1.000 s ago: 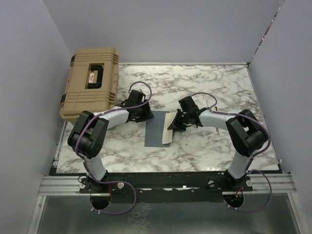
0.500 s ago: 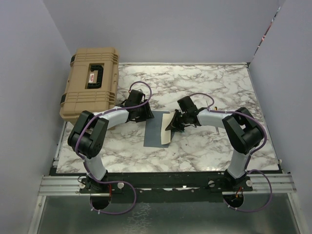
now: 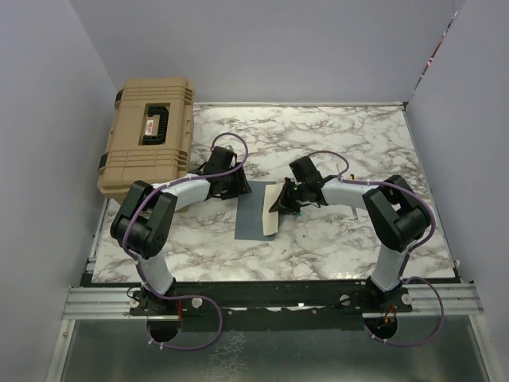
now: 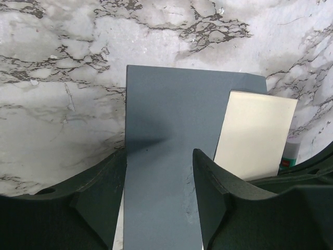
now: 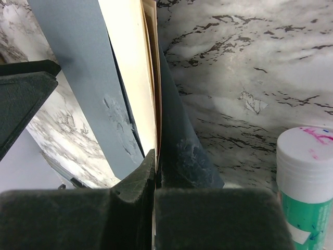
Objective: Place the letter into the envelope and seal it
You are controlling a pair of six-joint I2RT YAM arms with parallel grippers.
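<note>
Since a second ago the right arm has slid a little to the left, taking the letter with it. Its gripper [image 5: 154, 156] is pinched tight on the edge of the letter [image 3: 273, 213]. The letter sits partly inside the envelope [image 3: 253, 213], sticking out on the right side. The envelope lies flat in the middle of the table [image 3: 342, 135]. The left gripper [image 4: 158, 153] has its fingers spread apart over the envelope's top end, and it grips nothing. A green tube [image 5: 306, 172] with a white cap stands near the right gripper. A tan case [image 3: 147, 151] sits at the upper left.
</note>
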